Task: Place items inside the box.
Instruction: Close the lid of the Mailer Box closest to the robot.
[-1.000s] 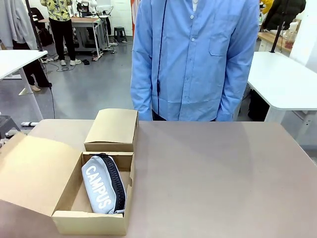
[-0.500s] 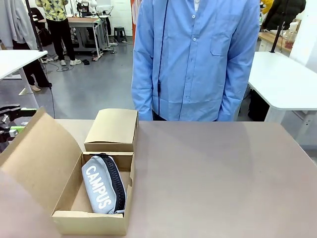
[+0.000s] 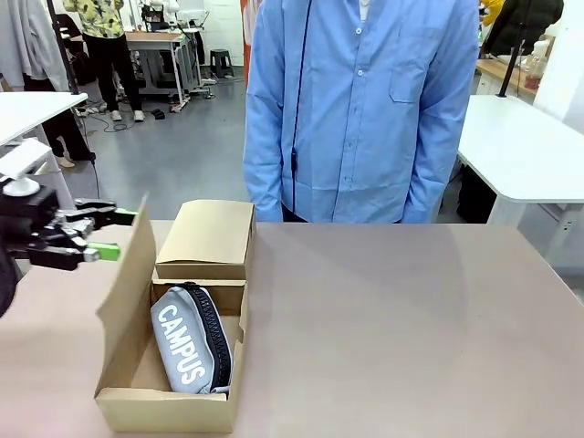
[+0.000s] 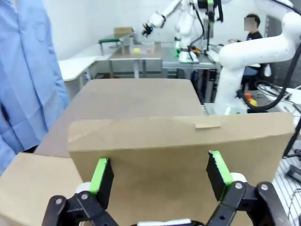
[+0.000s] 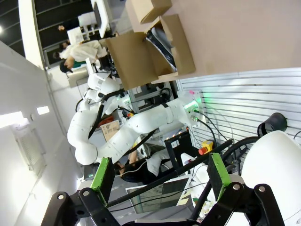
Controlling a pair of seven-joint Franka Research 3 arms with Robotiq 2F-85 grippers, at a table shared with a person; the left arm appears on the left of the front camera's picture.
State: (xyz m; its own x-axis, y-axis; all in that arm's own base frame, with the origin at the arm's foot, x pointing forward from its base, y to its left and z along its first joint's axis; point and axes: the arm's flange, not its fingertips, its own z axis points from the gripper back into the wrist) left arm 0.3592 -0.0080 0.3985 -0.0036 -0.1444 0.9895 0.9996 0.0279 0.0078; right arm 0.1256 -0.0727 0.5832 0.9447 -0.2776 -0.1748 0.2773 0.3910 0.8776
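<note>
Behind flap (image 4: pixel 178 155), left gripper (image 4: pixel 160 176) open.

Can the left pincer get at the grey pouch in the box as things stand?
Probably not directly: the left pincer sits open outside the raised box flap, which stands between it and the grey pouch. From above, the box is open.

Person in light blue button shirt (image 3: pixel 360 109) stands at table's far edge. Brown tabletop (image 3: pixel 411 328). White tables (image 3: pixel 525 151) either side behind. Grey floor; another person (image 3: pixel 111 41) far back left.
</note>
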